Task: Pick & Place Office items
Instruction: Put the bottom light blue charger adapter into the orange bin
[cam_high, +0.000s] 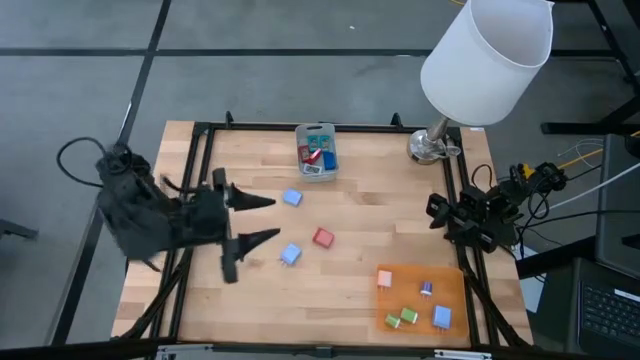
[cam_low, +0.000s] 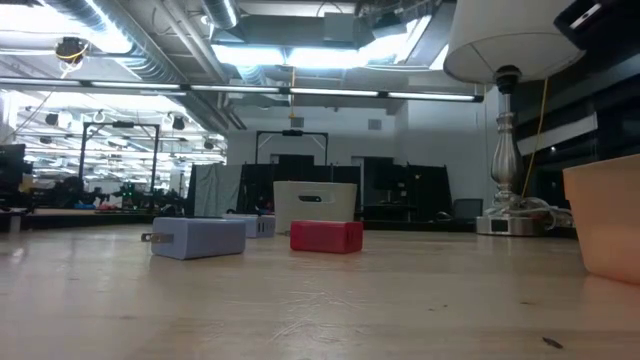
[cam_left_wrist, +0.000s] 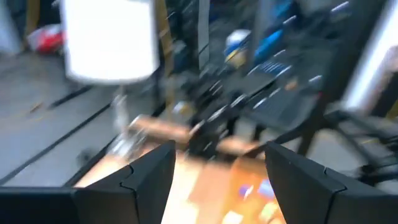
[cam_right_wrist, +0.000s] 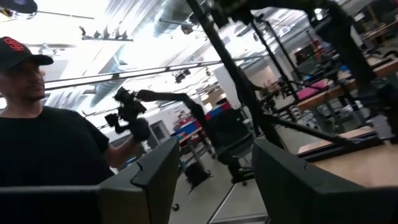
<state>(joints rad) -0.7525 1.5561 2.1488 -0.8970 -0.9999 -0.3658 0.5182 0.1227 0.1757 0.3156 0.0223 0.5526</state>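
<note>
Two blue blocks (cam_high: 291, 198) (cam_high: 290, 254) and a red block (cam_high: 322, 237) lie flat on the wooden table (cam_high: 380, 220). The low view shows the blue block (cam_low: 198, 238) and the red block (cam_low: 326, 236) as well. Several more small pieces, green (cam_high: 400, 318), blue (cam_high: 442, 317) and pink (cam_high: 384, 278), lie on the orange mat (cam_high: 455, 290). My left gripper (cam_high: 268, 220) is open and empty above the table's left part, its fingers pointing toward the blocks; it also shows in the left wrist view (cam_left_wrist: 217, 180). My right gripper (cam_right_wrist: 211, 180) is open and empty at the table's right edge (cam_high: 445, 212).
A grey translucent bin (cam_high: 318, 152) with a few pieces in it stands at the far middle. A lamp with a white shade (cam_high: 487, 60) stands at the far right corner. A black frame (cam_high: 200, 180) runs along the table's edges. A person (cam_right_wrist: 43, 143) stands in the room beyond.
</note>
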